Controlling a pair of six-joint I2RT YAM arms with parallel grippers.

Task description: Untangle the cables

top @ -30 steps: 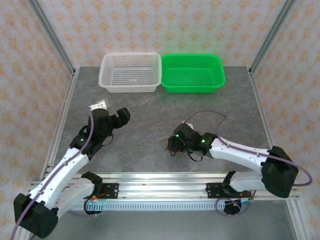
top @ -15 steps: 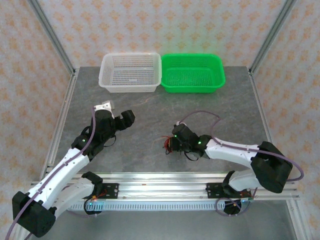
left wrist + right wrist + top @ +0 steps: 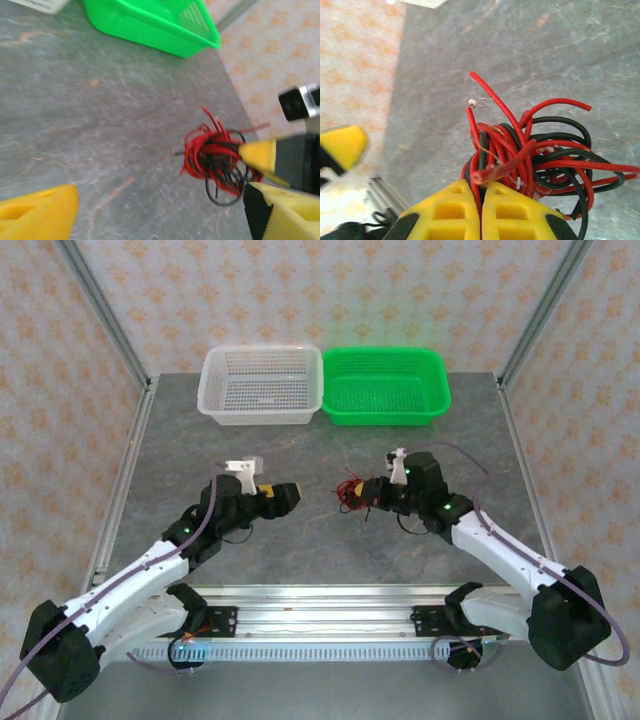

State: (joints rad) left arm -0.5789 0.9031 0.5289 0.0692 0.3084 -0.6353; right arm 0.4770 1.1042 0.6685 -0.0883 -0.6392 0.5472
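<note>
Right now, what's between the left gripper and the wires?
Just bare table lies between the left gripper and the cables, seen from the top camera.

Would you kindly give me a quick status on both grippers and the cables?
Right gripper shut on cables, red and black, tangled. Left gripper open, facing them, apart. White basket, green basket at far edge, out of the way.

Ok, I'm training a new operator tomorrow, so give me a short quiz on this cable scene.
1. True or false: the right pincer is shut on the cables.
2. The cables' colours are: A red and black; B blue and white; C green and yellow.
3. Fill in: the left pincer stands ___, holding nothing.
Key: 1 true; 2 A; 3 open.
</note>
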